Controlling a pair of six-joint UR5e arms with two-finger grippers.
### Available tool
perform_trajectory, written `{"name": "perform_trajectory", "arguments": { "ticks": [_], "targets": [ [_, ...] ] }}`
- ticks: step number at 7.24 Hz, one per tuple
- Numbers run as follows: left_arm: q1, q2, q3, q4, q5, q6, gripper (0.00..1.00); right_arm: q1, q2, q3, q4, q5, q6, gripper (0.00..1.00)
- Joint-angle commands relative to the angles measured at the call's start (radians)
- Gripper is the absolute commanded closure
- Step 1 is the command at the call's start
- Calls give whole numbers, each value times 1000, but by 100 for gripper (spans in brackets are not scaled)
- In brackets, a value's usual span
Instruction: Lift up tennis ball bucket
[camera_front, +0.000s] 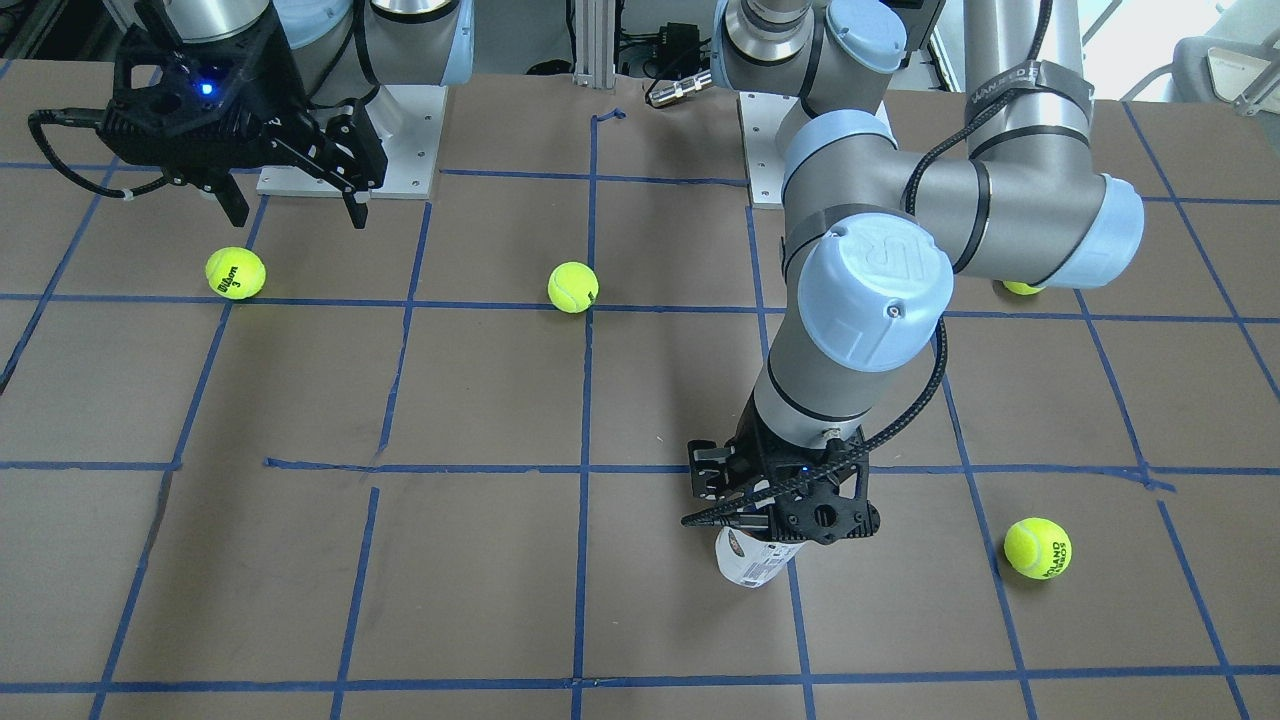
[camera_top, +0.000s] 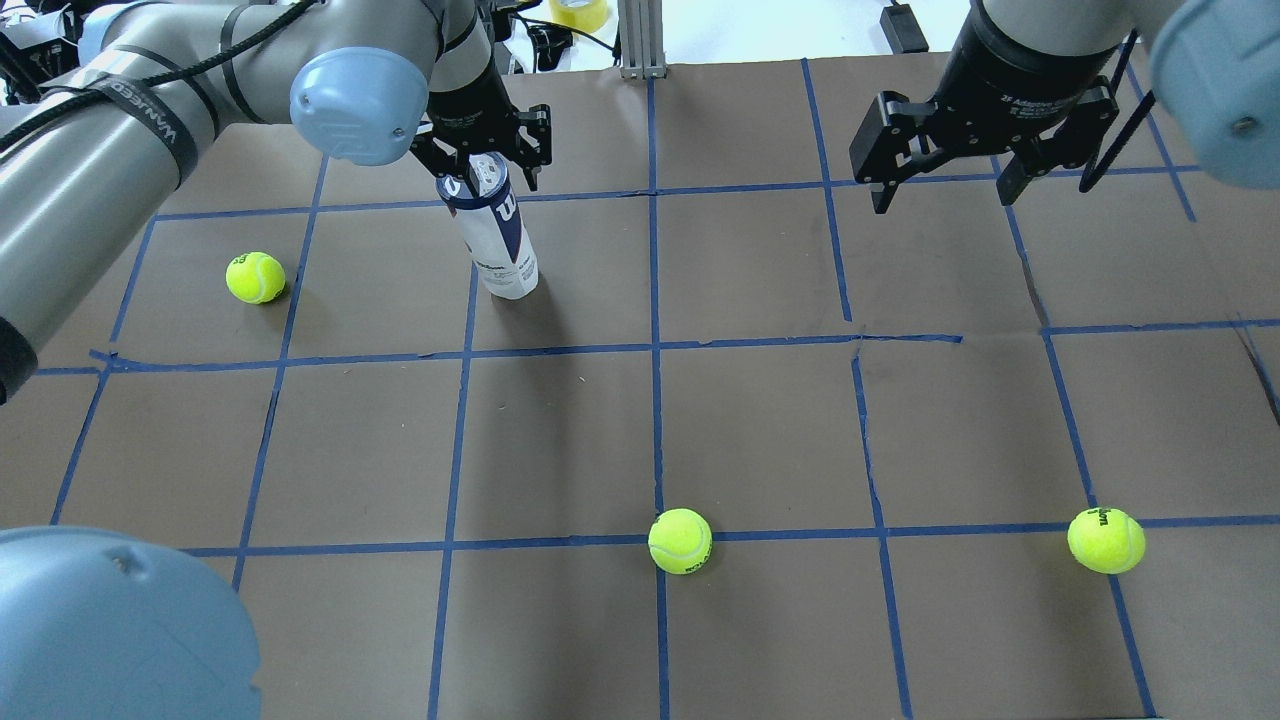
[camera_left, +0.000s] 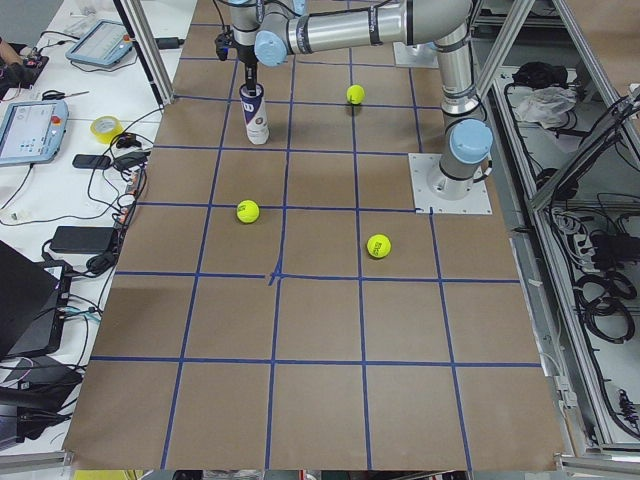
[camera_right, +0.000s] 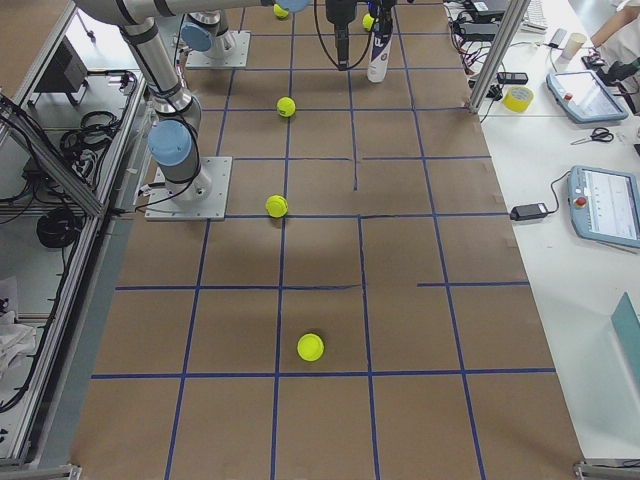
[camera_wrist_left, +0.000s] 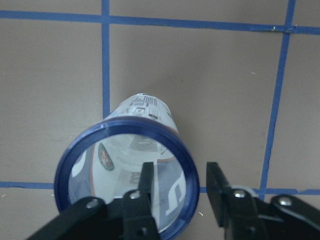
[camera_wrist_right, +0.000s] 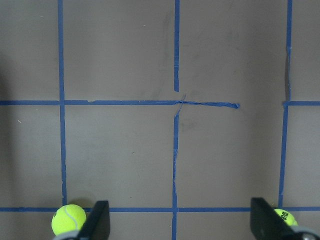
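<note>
The tennis ball bucket is a clear tube with a white label and a navy rim. It stands upright on the brown table, left of centre in the overhead view. It also shows in the front view and in the left wrist view. My left gripper is right above its open top. One finger is inside the tube and one outside, astride the rim wall, with a gap still between them. My right gripper is wide open and empty, hovering above the table's far right.
Yellow-green tennis balls lie on the table: one left of the tube, one at near centre, one at near right. A fourth ball peeks from under my left arm. Blue tape lines grid the table.
</note>
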Motion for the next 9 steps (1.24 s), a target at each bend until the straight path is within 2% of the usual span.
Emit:
{"name": "perform_trajectory", "arguments": {
  "ticks": [1,2,4,5,7,8,9],
  "targets": [
    [1,47,8,-28,-71,12,0,0,0,0,0,0,0,0],
    [12,73,12,-51,-155,14,0,0,0,0,0,0,0,0],
    [15,138,8,-75,-69,17,0,0,0,0,0,0,0,0],
    [44,170,9,-135,-63,18,0,0,0,0,0,0,0,0],
    [165,246,-6,-204,-44,35,0,0,0,0,0,0,0,0],
    [186,276,-18,-221,24,170,0,0,0,0,0,0,0,0],
    [190,309,-59,-226,98,226,0,0,0,0,0,0,0,0]
  ]
}}
